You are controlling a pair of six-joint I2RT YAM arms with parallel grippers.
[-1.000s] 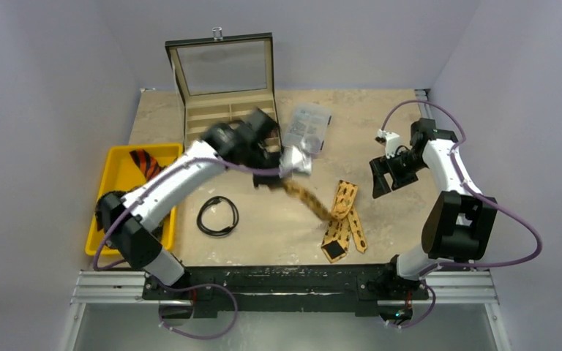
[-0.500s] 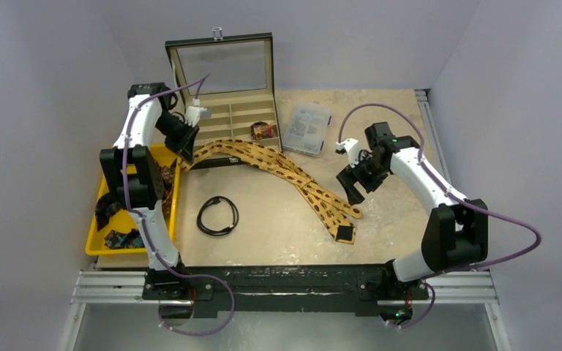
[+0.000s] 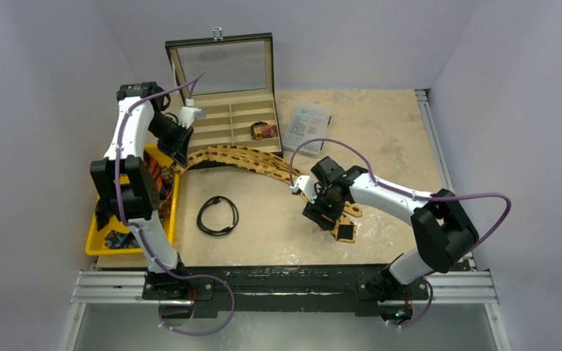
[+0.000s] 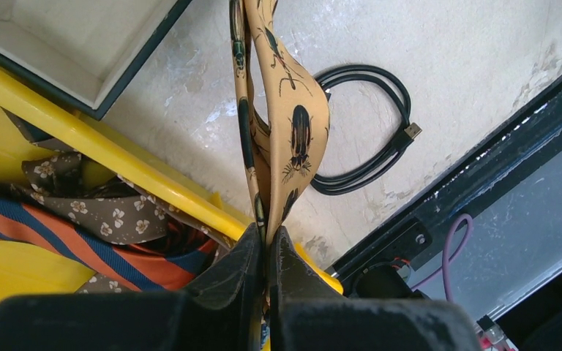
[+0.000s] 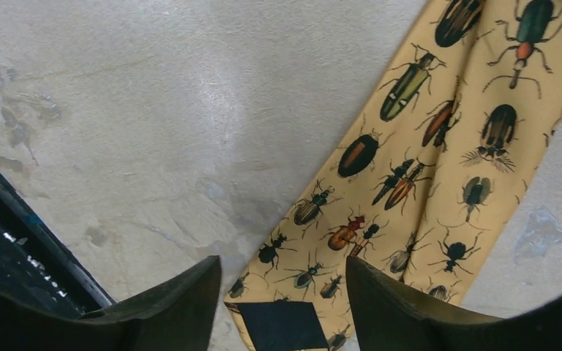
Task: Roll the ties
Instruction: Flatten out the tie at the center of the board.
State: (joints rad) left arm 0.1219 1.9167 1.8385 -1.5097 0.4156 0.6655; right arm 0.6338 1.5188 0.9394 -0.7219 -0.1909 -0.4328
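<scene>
A tan-gold tie [image 3: 263, 162] printed with dark beetles lies doubled across the table from the box front to its ends near the front. My left gripper [image 3: 178, 156] is shut on the tie's fold [image 4: 282, 131] above the yellow bin's rim. My right gripper [image 3: 323, 218] is open and hovers just above the tie's ends [image 5: 410, 175], its fingers either side of a black label [image 5: 282, 325]. Other ties lie in the yellow bin [image 3: 128, 162]: an orange and navy striped one [image 4: 58, 234] and a brown flowered one [image 4: 110, 219]. A rolled dark tie [image 3: 264, 131] sits in a box compartment.
An open compartment box [image 3: 228, 121] with a glass lid stands at the back. A black cable loop [image 3: 216, 216] lies on the table left of centre; it also shows in the left wrist view [image 4: 369, 128]. A clear packet [image 3: 308, 126] lies right of the box.
My right arm has swung left and down from mid-table to the tie's near ends. My left gripper has drawn the tie's fold slightly further left, having earlier pulled the bunched tie out long.
</scene>
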